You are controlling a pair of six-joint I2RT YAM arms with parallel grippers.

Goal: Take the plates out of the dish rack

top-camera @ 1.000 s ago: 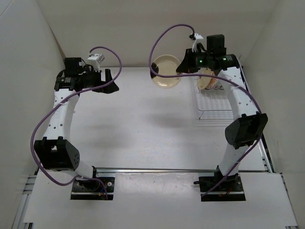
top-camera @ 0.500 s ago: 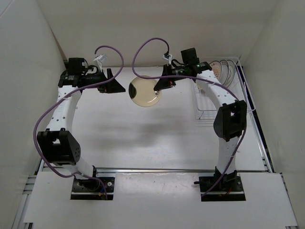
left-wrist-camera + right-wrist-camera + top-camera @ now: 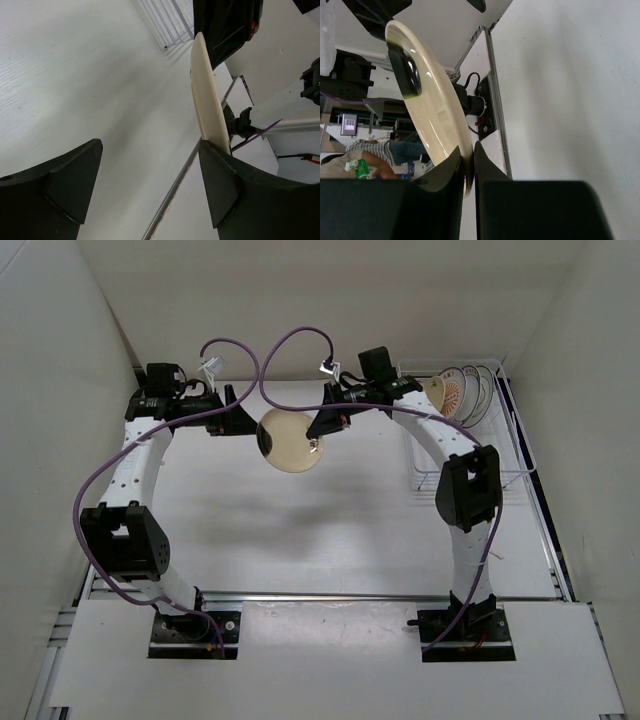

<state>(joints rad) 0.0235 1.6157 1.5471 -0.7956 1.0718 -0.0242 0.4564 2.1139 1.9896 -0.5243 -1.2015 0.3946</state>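
**Cream plate out of the rack and in mid-air; four waiting**

Nearest the bases, the left arm [image 3: 125,540] and right arm [image 3: 470,490] are both reaching toward the far half of the bench [image 3: 330,530].

Mid-bench, the right jaws are pinching the rim of the cream plate [image 3: 290,440]. They are closed narrow on it, and the right wrist view shows the rim running down between the two fingers. The plate is hanging clear of the bench, tilted closer to flat than upright. Its dark spot [image 3: 410,75] is showing near the left edge.

The left jaws are standing wide with nothing between them. In the left wrist view the plate is showing edge-on just beside one finger, but it is not clear whether they are touching.

At the far right, the dish rack [image 3: 470,475] is holding the orange-rayed plate [image 3: 453,393] upright at its far end. Three other plates are standing beside it, one yellowish and two pale.

Progress, as a judgement: one plate is lifted out but not yet set down or handed across, and four are waiting. The task is looking to be in its early part.
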